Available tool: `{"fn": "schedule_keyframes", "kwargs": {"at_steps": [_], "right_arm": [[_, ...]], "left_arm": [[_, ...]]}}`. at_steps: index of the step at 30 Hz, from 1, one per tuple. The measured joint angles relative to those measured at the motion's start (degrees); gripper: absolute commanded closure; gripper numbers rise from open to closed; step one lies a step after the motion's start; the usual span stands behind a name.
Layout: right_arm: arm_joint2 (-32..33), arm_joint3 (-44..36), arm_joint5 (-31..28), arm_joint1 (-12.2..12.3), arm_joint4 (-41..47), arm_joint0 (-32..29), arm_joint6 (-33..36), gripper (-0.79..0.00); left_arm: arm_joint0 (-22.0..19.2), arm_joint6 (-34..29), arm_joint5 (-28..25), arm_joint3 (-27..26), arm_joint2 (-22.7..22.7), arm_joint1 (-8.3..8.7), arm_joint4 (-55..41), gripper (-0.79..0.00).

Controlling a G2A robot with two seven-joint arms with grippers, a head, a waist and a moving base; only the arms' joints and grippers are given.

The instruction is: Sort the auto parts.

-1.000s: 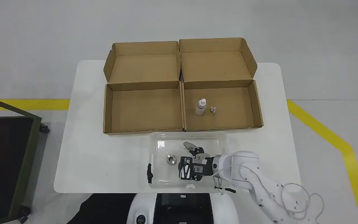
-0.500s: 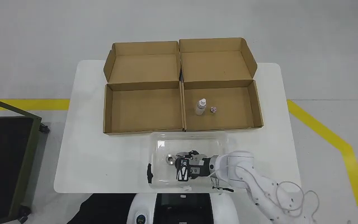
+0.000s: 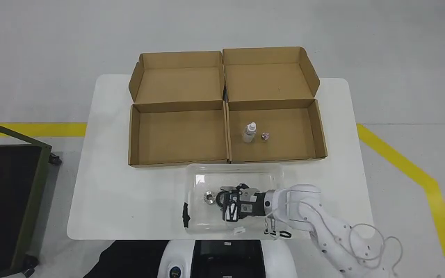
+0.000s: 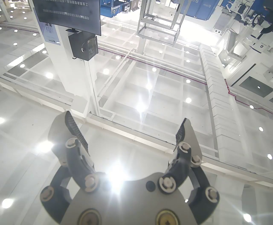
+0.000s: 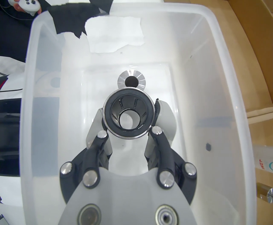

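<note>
two open cardboard boxes stand side by side on the white table (image 3: 111, 174), just past the far wall of the clear bin (image 3: 236, 166). the box (image 3: 295, 132) that lines up with most of the bin holds a small white bottle-shaped part (image 3: 249, 131) and a tiny silver piece (image 3: 264, 136) near each other. the other box (image 3: 179, 135) stands past the bin's other far corner. a torn white paper label (image 5: 115, 34) and black tape (image 5: 68, 19) are stuck on one end wall of the bin (image 5: 224, 85).

the right gripper (image 3: 226, 201) is down inside the bin with the bin's walls on all sides of it. in its wrist view the right gripper (image 5: 129, 110) is clenched on a bearing sleeve (image 5: 149, 110), a short metal tube with a black rim, its open end facing the camera. a silver disc (image 5: 131, 81) with a dark centre hole lies on the bin floor just beyond the sleeve, between it and the labelled wall. whether the two touch cannot be told. from above the silver disc (image 3: 207, 198) sits just beside the gripper tips.

the left gripper (image 4: 125, 121) is well away from the bin, aimed at the ceiling with its toothed fingers (image 4: 73, 130) spread wide and nothing between them.

a second ago the right gripper sat a little farther from the disc. it has since shifted along the bin floor toward it. the parts in the box have not moved.
</note>
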Motion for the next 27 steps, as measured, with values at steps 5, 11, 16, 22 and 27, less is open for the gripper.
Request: {"fn": "schedule_keyframes", "kwargs": {"at_steps": [5, 11, 16, 22, 27], "right_arm": [[2.5, -0.8, -0.1, 0.5, 1.4, -1.0, -0.7, 0.0], [6.3, -1.5, -0.2, 1.1, 5.5, -2.3, -3.8, 0.0], [8.8, -2.4, -0.9, 1.5, 9.1, -3.5, -9.9, 0.0], [9.9, -3.2, -2.5, 1.6, 13.8, -4.5, -15.7, 0.0], [10.7, -4.7, -3.2, 1.6, 18.6, -5.0, -18.2, 0.0]], "left_arm": [[0.0, 0.0, 0.0, 0.0, 0.0, 0.0, 0.0, -0.785], [0.0, 0.0, 0.0, 0.0, 0.0, 0.0, 0.0, -0.785], [0.0, 0.0, 0.0, 0.0, 0.0, 0.0, 0.0, -0.785], [0.0, 0.0, 0.0, 0.0, 0.0, 0.0, 0.0, -0.785], [0.0, 0.0, 0.0, 0.0, 0.0, 0.0, 0.0, -0.785]]}}
